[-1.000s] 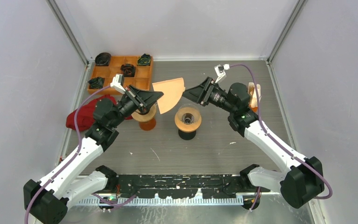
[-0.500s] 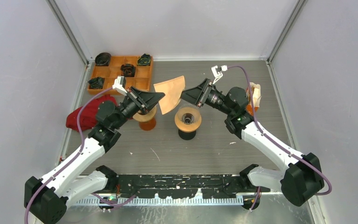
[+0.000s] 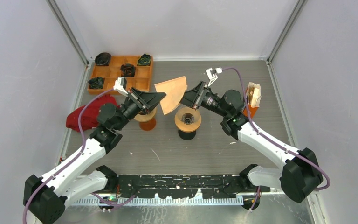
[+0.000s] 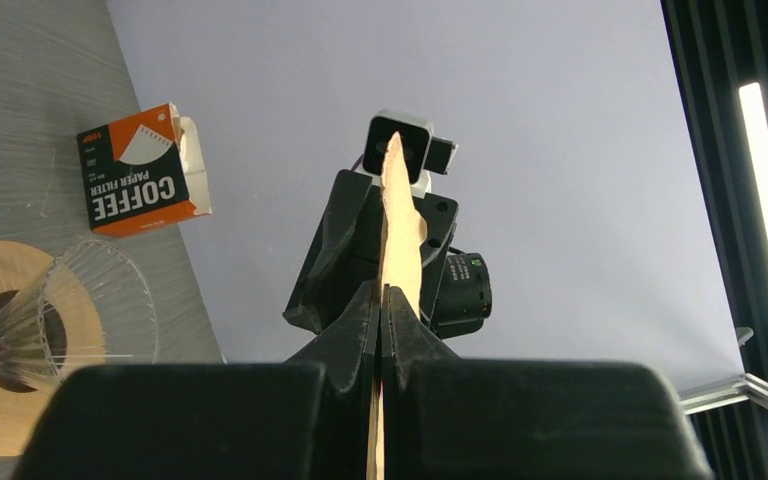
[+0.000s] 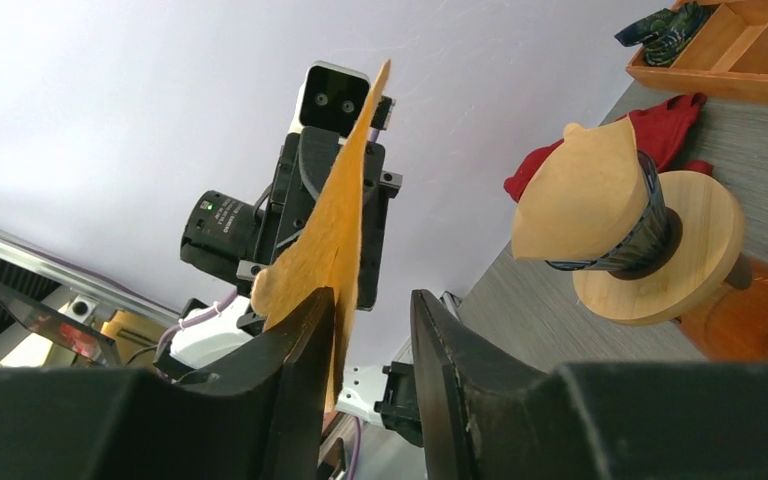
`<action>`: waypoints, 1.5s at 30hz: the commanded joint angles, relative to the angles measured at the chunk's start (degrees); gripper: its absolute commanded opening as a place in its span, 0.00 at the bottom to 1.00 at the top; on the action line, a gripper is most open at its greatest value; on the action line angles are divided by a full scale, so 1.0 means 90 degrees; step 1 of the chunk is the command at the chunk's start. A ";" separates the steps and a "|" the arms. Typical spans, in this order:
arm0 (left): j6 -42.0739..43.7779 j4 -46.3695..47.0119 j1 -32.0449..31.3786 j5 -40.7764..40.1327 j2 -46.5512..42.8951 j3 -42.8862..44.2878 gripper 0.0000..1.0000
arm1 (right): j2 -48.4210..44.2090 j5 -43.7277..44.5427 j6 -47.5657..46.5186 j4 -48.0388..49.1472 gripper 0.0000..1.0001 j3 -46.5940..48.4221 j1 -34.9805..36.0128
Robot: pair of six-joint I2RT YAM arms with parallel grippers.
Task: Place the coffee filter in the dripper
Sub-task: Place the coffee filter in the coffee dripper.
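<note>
A tan coffee filter (image 3: 171,94) hangs in the air above and left of the clear dripper (image 3: 188,118) on its round wooden stand. My left gripper (image 3: 161,97) is shut on the filter's left edge; the left wrist view shows the filter edge-on (image 4: 398,225) between its closed jaws (image 4: 381,300), with the dripper (image 4: 65,310) low at the left. My right gripper (image 3: 184,96) is open at the filter's right edge. In the right wrist view the filter (image 5: 332,235) lies against the left finger (image 5: 305,345), with a gap to the other finger; the gripper's middle (image 5: 372,312) is beside the paper.
A second wooden stand with a filter in its dripper (image 5: 600,205) stands left of the clear one, under my left gripper. A red cloth (image 3: 86,115) lies at the left, with an orange compartment tray (image 3: 121,71) behind it. An orange coffee filter box (image 3: 253,95) stands at the right.
My right gripper has moved left to the filter, and its open jaws now straddle the filter's right edge. My left gripper has shifted slightly right with the filter.
</note>
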 commanded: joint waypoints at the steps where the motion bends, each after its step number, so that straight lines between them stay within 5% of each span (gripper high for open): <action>1: -0.0008 0.0641 -0.0095 -0.0134 -0.0012 -0.0036 0.00 | -0.0032 0.0183 -0.0036 0.0440 0.38 0.0044 0.0079; 7: 0.0029 0.0677 -0.0128 -0.0135 -0.0016 -0.0082 0.00 | -0.0074 0.0225 -0.0113 0.0359 0.25 0.0042 0.0078; 15: 0.0291 0.0276 -0.0125 -0.0277 -0.0236 -0.0167 0.21 | -0.0378 0.0416 -0.0719 -0.0472 0.01 0.0229 0.0075; 23: 0.1017 -0.1025 -0.0128 -0.0632 -0.0764 -0.0063 0.54 | -0.0818 0.0961 -0.1764 -0.2301 0.01 0.0757 0.0075; 31: 0.2170 -0.2803 -0.0138 -0.0954 -0.1074 0.0581 0.77 | -0.1045 0.2061 -0.2792 -0.4626 0.01 0.1713 0.0115; 45: 0.4264 -0.4067 -0.1011 -0.1274 0.0070 0.2062 0.92 | 0.0100 0.4669 -0.4105 -0.7926 0.01 0.4271 0.1076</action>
